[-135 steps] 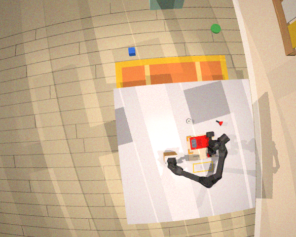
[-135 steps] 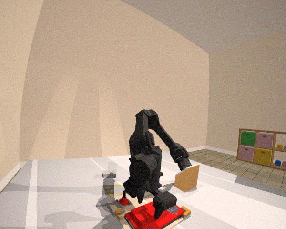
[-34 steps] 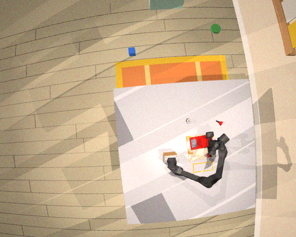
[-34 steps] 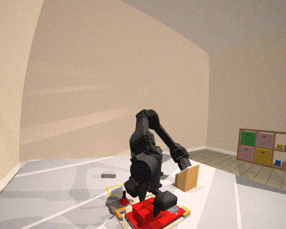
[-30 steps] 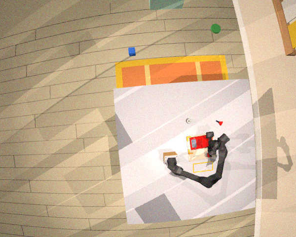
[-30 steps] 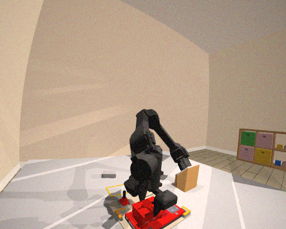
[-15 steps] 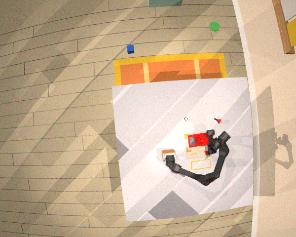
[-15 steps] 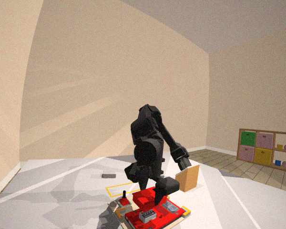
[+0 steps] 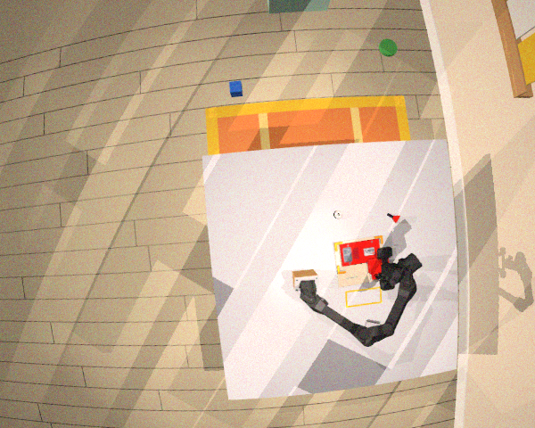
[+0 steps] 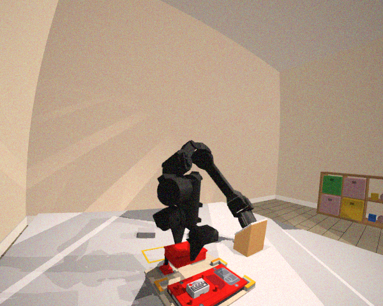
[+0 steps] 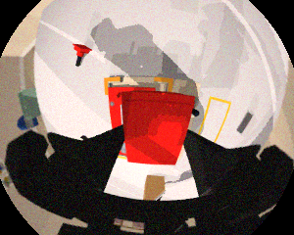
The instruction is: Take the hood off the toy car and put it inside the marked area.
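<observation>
Okay, my gripper [image 10: 188,255] is clamped on the red hood [image 10: 184,255], holding it above the toy car [image 10: 208,284], the yellow-outlined marked area [image 9: 363,297] just beside.

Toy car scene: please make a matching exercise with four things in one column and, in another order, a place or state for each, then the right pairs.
1. red hood
2. yellow marked area
3. red cone
4. blue cube

A. on the wooden floor beyond the table
B. held in the jaws, lifted off the car
C. on the table, past the car
D. outline on the table, nothing in it yet

Pairs: 1-B, 2-D, 3-C, 4-A
</observation>
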You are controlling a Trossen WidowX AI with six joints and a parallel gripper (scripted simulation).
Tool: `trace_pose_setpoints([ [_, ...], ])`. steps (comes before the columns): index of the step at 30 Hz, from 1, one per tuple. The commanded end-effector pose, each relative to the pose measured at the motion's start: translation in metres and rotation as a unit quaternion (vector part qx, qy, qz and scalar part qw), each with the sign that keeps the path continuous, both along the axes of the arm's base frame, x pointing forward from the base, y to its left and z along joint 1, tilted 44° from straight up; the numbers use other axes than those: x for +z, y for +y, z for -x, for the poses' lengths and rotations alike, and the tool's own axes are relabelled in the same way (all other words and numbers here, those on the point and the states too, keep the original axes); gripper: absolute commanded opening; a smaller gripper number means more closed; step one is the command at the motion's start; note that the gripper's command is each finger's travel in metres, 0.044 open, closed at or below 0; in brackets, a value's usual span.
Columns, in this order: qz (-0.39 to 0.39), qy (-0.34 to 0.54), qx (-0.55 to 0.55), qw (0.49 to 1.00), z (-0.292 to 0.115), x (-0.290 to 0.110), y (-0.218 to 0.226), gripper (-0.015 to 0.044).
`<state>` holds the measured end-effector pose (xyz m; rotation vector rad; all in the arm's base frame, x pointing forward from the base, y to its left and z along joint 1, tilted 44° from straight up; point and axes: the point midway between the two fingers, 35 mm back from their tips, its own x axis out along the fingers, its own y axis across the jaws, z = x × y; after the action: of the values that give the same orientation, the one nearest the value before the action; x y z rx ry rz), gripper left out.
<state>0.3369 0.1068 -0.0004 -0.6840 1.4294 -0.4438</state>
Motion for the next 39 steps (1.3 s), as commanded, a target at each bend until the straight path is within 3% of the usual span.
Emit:
trace_pose_setpoints([
  [1, 0.004, 0.006, 0.001, 1.0, 0.001, 0.011, -0.015, 0.0],
  [39, 0.014, 0.002, -0.003, 1.0, 0.027, 0.124, -0.138, 0.0],
])
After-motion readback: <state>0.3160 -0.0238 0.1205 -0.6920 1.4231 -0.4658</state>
